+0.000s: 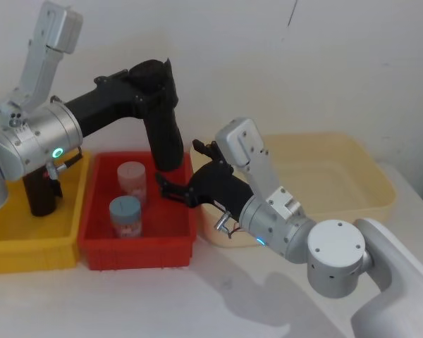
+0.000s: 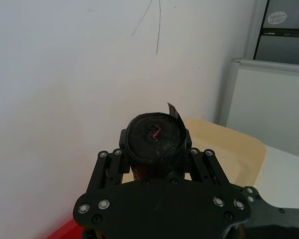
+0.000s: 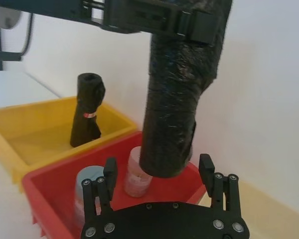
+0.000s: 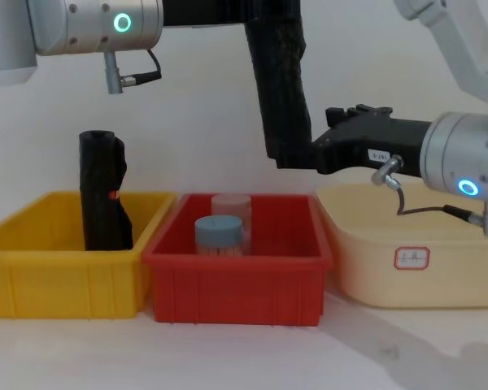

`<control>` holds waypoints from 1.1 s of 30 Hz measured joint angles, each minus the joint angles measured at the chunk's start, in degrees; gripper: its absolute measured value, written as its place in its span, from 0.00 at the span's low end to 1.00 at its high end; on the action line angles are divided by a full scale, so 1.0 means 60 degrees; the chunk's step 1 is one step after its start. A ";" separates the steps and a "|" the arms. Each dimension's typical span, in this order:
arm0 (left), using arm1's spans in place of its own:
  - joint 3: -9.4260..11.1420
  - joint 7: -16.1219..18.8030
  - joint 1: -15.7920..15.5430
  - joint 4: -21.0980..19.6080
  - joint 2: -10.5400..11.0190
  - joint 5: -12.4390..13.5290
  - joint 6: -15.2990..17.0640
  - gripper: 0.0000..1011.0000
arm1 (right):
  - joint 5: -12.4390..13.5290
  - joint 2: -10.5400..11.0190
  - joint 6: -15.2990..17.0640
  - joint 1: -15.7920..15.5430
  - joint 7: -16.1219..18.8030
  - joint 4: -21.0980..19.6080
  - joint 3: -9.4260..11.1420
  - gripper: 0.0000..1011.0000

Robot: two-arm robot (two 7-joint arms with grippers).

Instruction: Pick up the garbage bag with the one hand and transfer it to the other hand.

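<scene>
My left pincer [image 2: 155, 149] clamps the garbage bag [image 3: 174, 99] upright; my right pincer [image 3: 158, 165] gapes around its lower end. Centre it, squeeze firmly, only then release left.

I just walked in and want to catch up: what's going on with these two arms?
The left gripper holds the garbage bag upright by its top end, above the red bin. The right gripper is open, its fingers either side of the bag's lower end, not closed on it. The handover is not yet done. Another black roll stands in the yellow bin.
</scene>
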 joint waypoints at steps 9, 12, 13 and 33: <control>0.0112 -0.0001 -0.0145 0.0208 -0.0051 -0.0047 0.0015 0.53 | -0.0032 -0.0324 -0.0097 0.0296 -0.0131 0.0586 0.0131 0.99; 0.0164 -0.0011 -0.0191 0.0290 -0.0076 -0.0051 -0.0002 0.53 | -0.0040 -0.0440 -0.0118 0.0401 -0.0156 0.0771 0.0159 0.99; 0.0179 -0.0013 -0.0202 0.0312 -0.0083 -0.0051 -0.0007 0.53 | -0.0042 -0.0461 -0.0121 0.0417 -0.0158 0.0815 0.0163 0.99; 0.0527 -0.0217 -0.0424 0.0807 -0.0181 -0.0096 -0.0253 0.53 | -0.0029 -0.1176 -0.0145 0.0921 -0.0022 0.1710 0.0200 0.99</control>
